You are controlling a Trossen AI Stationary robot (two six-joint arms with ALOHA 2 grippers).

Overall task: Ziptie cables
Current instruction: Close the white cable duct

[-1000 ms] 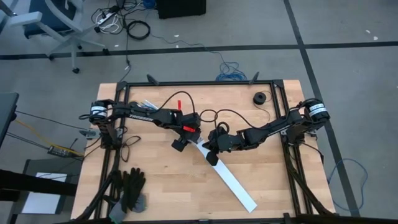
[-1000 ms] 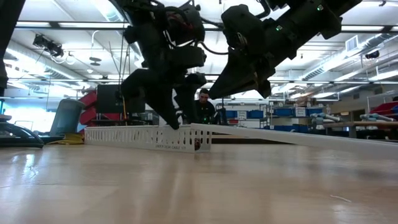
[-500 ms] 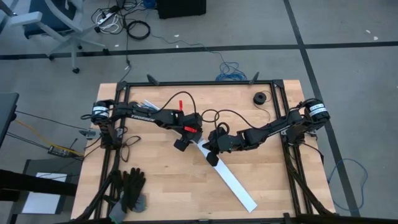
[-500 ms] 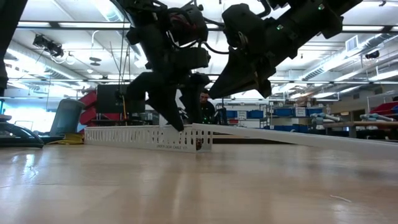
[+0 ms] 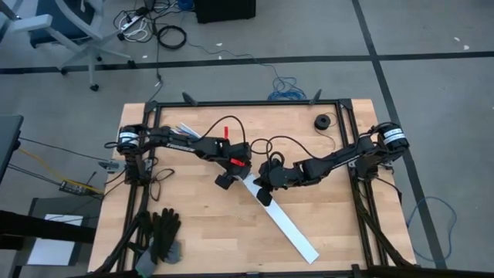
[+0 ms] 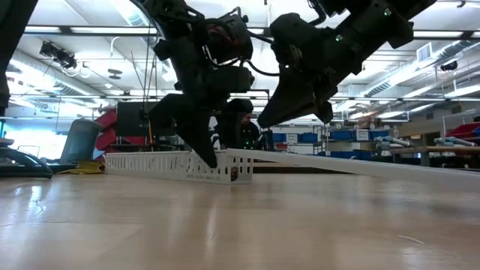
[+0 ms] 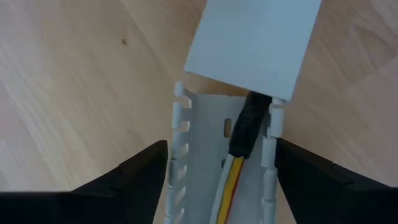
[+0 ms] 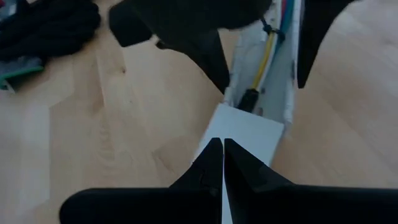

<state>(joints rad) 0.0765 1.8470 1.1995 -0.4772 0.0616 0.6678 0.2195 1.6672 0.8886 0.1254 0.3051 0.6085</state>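
The step in hand was judged to be the seating of the cables (image 7: 231, 180) in the white slotted channel (image 7: 205, 162), with the flat white cover (image 7: 252, 43) being dealt with at its end, rather than any tying proper. The left gripper (image 7: 221, 186) was held wide, its fingers (image 7: 134, 180) straddling the channel on both sides without closing on it. The right gripper (image 8: 222, 165) was seen with its fingers pressed together, their tips at the near edge of the cover; whether the cover was pinched between them could not be told. Inside the channel, yellow, red and white wires were laid lengthwise, and a dark plug end (image 7: 249, 124) reached just under the cover's edge. The next move was judged to call for the channel to be steadied while the cover was guided, without the plug being trapped.
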